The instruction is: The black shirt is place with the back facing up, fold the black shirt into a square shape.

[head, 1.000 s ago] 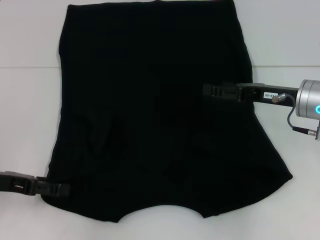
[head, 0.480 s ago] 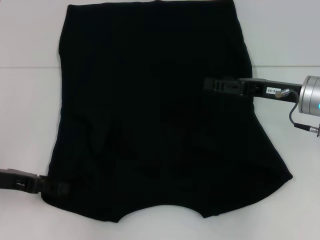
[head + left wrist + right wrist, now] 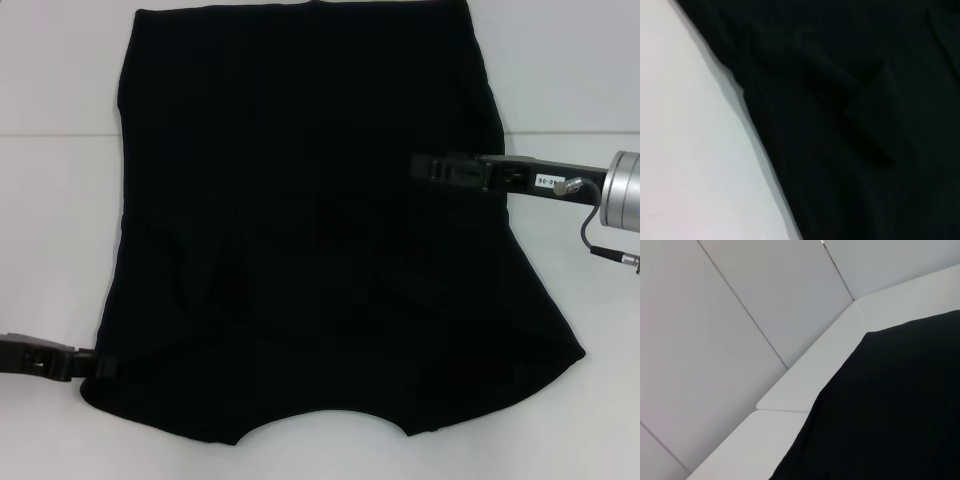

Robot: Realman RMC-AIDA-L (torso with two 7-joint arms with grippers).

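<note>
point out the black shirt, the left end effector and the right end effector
black shirt (image 3: 300,200): head view, middle of the fabric
left end effector (image 3: 100,366): head view, tip at the shirt's near-left corner
right end effector (image 3: 425,167): head view, tip over the shirt's right side

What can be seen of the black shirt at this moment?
The black shirt is plain, soft, matte fabric, spread mostly flat on the white table, curved neckline toward the robot. No print shows. Creases radiate across its lower half. The left gripper meets its near left corner at the edge; the right gripper lies over its right side. A sleeve flares out at the near right.
</note>
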